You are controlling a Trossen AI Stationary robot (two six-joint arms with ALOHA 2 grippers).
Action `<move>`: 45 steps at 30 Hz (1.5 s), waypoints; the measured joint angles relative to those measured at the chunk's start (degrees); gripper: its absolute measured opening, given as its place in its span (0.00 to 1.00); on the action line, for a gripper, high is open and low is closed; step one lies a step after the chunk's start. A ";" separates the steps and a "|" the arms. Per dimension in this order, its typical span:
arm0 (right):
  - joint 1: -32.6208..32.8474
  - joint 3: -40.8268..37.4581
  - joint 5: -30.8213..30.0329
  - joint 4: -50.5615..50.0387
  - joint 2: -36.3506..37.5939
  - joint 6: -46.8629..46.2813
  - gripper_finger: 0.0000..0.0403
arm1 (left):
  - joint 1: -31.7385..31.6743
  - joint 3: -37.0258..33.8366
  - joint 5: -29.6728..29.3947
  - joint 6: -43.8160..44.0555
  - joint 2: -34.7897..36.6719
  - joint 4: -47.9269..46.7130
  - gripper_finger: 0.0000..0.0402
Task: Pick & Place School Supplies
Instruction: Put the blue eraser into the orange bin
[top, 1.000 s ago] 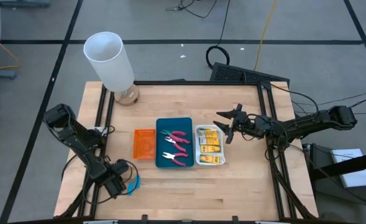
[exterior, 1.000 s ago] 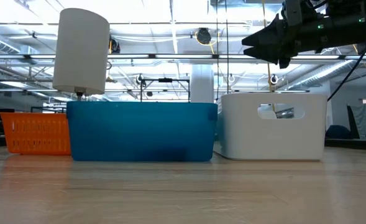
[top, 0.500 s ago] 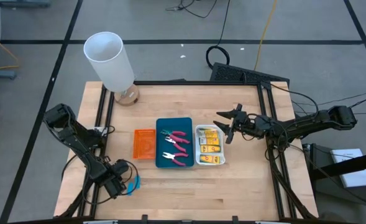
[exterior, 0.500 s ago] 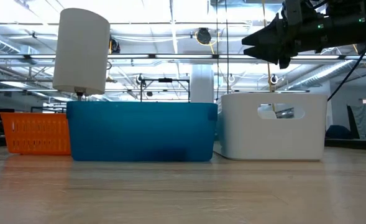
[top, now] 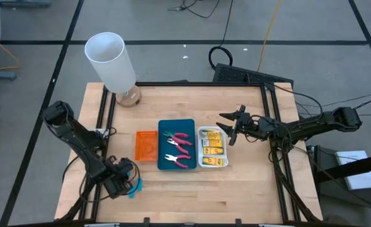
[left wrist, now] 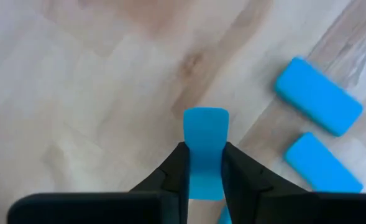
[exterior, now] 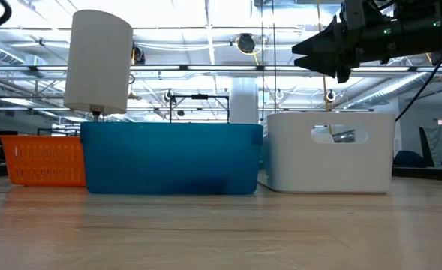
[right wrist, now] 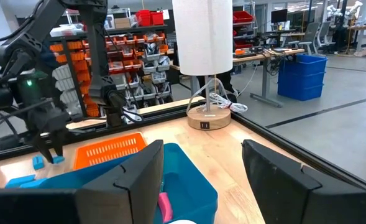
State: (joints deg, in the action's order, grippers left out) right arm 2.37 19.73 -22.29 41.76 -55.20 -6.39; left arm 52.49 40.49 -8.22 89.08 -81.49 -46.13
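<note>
Left gripper (left wrist: 204, 177) clenched on a small light-blue stubby piece (left wrist: 205, 149) above the wooden desk (left wrist: 96, 81). Right gripper (top: 230, 128) spread, empty, over the white rectangular tray (top: 213, 163).

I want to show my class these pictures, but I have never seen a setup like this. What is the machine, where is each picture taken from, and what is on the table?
Two dark robot arms work at a wooden table. One camera looks straight down, one sits at table height, and one rides on each wrist. On the table stand an orange tray, a blue tray holding pink-handled pliers, and a white tray of yellow packets. A tall white cylinder stands at the back. The left gripper is shut on a light-blue piece; two more lie beside it. The right gripper hovers open by the white tray.
</note>
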 joint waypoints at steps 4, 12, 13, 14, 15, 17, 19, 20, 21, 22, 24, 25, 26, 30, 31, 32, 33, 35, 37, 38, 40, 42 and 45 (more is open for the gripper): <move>0.00 0.00 -0.01 0.00 0.00 0.00 0.52 | 0.04 0.01 -2.62 -0.01 2.98 -0.19 0.17; 0.00 0.00 -0.01 -0.02 0.00 0.00 0.52 | 0.04 0.11 -9.34 -0.21 9.53 0.67 0.16; 0.00 0.00 -0.01 -0.02 0.00 -0.02 0.52 | 0.04 0.11 -10.61 -0.54 10.39 1.16 0.16; 0.00 0.00 -0.01 -0.04 0.00 0.00 0.52 | 0.05 0.11 -12.16 -1.28 11.23 1.73 0.16; 0.00 0.00 -0.01 -0.04 0.01 0.00 0.52 | 0.09 0.12 -13.87 -2.16 12.08 2.58 0.16; 0.00 0.00 -0.01 -0.04 0.00 0.00 0.52 | 0.09 0.17 -17.89 -4.42 13.60 4.35 0.16; 0.00 0.00 -0.01 -0.04 0.00 0.00 0.52 | -0.10 0.20 -22.51 -6.85 15.02 6.22 0.16; 0.00 0.00 -0.01 -0.04 0.00 0.00 0.52 | -0.29 0.22 -24.78 -8.22 15.63 7.17 0.16; 0.00 0.00 -0.01 -0.04 0.00 0.00 0.52 | -0.60 0.22 -26.87 -9.71 16.23 8.13 0.16; 0.00 0.00 -0.01 -0.07 0.00 0.00 0.52 | -0.97 0.22 -28.82 -11.25 16.80 9.04 0.16; 0.00 0.00 -0.01 -0.04 0.01 0.00 0.52 | -1.99 0.22 -32.99 -15.28 17.69 11.50 0.16; 0.00 0.00 -0.01 -0.04 0.02 0.00 0.52 | -2.64 0.23 -34.72 -17.30 17.93 12.73 0.16; 0.00 0.00 -0.01 -0.04 0.00 0.00 0.52 | -3.45 0.24 -36.13 -19.19 18.08 13.88 0.16; 0.00 0.00 -0.01 -0.04 0.00 -0.02 0.52 | -8.14 0.25 -36.82 -23.63 18.18 16.35 0.18; 0.00 0.00 -0.04 -0.04 0.02 -0.02 0.52 | -9.57 0.26 -36.28 -24.09 18.18 16.38 0.19; 0.00 0.00 -0.02 -0.04 0.01 -0.02 0.52 | -11.06 0.26 -35.40 -24.46 18.18 16.30 0.19; 0.00 0.00 -0.02 -0.04 0.02 -0.02 0.52 | -12.60 0.26 -34.39 -24.99 18.16 16.28 0.19; 0.00 0.00 -0.01 -0.04 0.02 -0.02 0.52 | -15.87 0.26 -32.57 -26.30 17.81 16.26 0.18; 0.00 0.00 -0.01 -0.04 0.02 -0.02 0.52 | -18.87 0.26 -31.00 -27.49 17.69 16.00 0.17; 0.00 0.00 -0.01 -0.04 0.02 -0.02 0.52 | -20.18 0.26 -30.44 -27.97 17.71 15.88 0.16; -0.01 0.00 -0.01 -0.04 0.02 -0.02 0.52 | -22.61 0.26 -29.38 -29.04 17.72 15.60 0.16; -0.01 -0.01 0.00 -0.04 0.02 -0.02 0.52 | -24.79 0.28 -28.07 -29.27 17.72 14.15 0.16; 0.00 -0.02 0.03 -0.07 0.02 -0.02 0.52 | -27.32 0.31 -25.97 -28.39 17.72 11.20 0.16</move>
State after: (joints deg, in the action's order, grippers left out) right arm 2.37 19.70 -22.26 41.69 -55.18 -6.42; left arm 25.17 40.80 -34.19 60.68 -63.77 -34.93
